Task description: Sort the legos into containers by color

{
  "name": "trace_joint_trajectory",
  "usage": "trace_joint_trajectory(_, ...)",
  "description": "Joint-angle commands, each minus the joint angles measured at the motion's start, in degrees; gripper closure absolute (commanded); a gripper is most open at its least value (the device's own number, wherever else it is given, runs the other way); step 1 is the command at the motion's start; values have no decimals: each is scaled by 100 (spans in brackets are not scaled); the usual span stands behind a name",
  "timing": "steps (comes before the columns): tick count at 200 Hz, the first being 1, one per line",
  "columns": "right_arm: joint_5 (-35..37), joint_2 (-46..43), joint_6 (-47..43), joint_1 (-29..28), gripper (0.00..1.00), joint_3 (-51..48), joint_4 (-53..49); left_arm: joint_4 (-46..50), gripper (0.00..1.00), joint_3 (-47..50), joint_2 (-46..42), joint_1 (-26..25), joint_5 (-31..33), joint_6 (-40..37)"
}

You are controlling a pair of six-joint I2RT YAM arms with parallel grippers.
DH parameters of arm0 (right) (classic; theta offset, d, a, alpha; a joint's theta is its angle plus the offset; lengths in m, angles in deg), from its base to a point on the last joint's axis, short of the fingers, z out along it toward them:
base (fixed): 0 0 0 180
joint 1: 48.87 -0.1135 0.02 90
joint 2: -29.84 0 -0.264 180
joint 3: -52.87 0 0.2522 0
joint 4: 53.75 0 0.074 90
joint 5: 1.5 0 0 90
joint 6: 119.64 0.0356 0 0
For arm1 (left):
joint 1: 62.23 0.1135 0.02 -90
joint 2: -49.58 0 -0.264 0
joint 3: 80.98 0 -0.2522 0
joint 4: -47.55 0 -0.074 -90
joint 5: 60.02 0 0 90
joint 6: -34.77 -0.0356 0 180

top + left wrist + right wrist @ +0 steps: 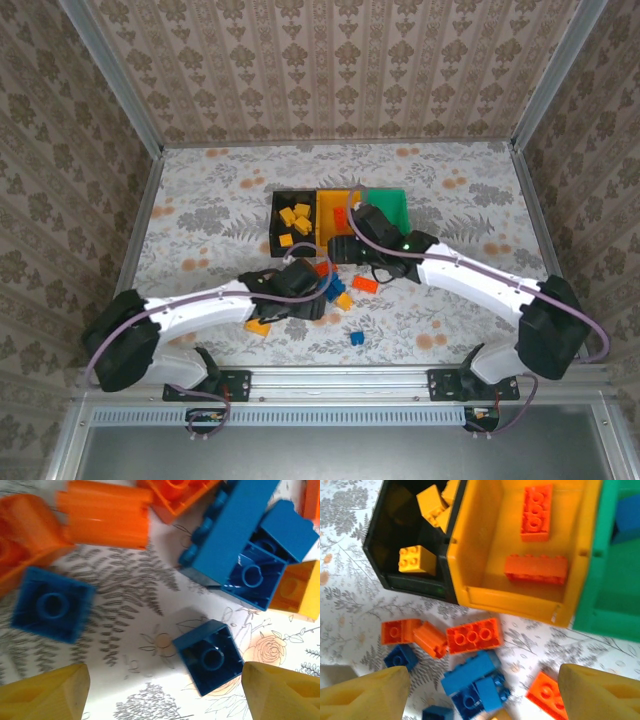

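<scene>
left gripper (162,692): closest thing to the lens by far. Two chunky yellow fingers (42,695) poke up from the bottom corners of the left wrist view, blurry and faceted like wedges. Jaws spread wide, nothing pinched.
right gripper (480,690): same deal, matte yellow wedges in the bottom corners of the right wrist view. Jaws wide and empty, hanging over the loose pile just in front of the bins.
table (200,215): flat and pale, printed all over with grey ferns and peachy roses.
left arm (200,310) / right arm (480,280): smooth white shells with black joints. They come in from the lower corners of the top view and meet mid-frame.
black bin (385,535): glossy rectangular box at the upper left of the right wrist view, with boxy yellow bricks (417,560) inside.
orange-yellow bin (485,535): joined to the black one, top middle. Holds two red-orange bricks (536,512), one lying upside down and the other on its side below it.
green bin (605,600): right edge, joined on too, with a blurry blue block (626,520) in it.
loose pile (472,675): red-orange and blue studded bricks jumbled on the table below the bins.
long blue brick (235,525): upper right of the left wrist view, tilted, studs along its edge, touching a hollow blue one.
small blue brick (210,655): upside down, so you see the hollow with a round tube inside. It's between the left fingers, just beside the lower-right one; can't tell if it touches.
stray blue brick (356,338): on its own, low in the top view.
</scene>
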Motion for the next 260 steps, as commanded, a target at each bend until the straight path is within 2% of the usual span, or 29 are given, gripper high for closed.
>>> trace_joint_trajectory(1, 317, -625, 103, 52, 20, -216, 42, 72, 22, -359, 428, -165, -77, -282)
trace_joint_trajectory(18, 365, -887, 101, 66, 20, -350, 38, 151, 25, -535, 728, -186, -13, -327)
trace_joint_trajectory(73, 475, -1404, 64, 143, 19, -600, 16, 298, 43, -805, 1332, -229, 15, -364)
trace_joint_trajectory(126, 555, -1599, 107, 327, 19, -663, -41, 457, 60, -756, 1309, -369, 69, -338)
trace_joint_trajectory(156, 610, -1676, 162, 414, 19, -688, -81, 546, 66, -803, 1104, -448, 167, -346)
trace_joint_trajectory(208, 1026, -2038, 431, 620, 19, -991, -366, 504, 67, -1438, 594, -481, 98, -631)
trace_joint_trajectory(260, 1258, -2691, 822, 909, 19, -1549, -708, 33, 67, -3337, 1791, -135, 50, -1413)
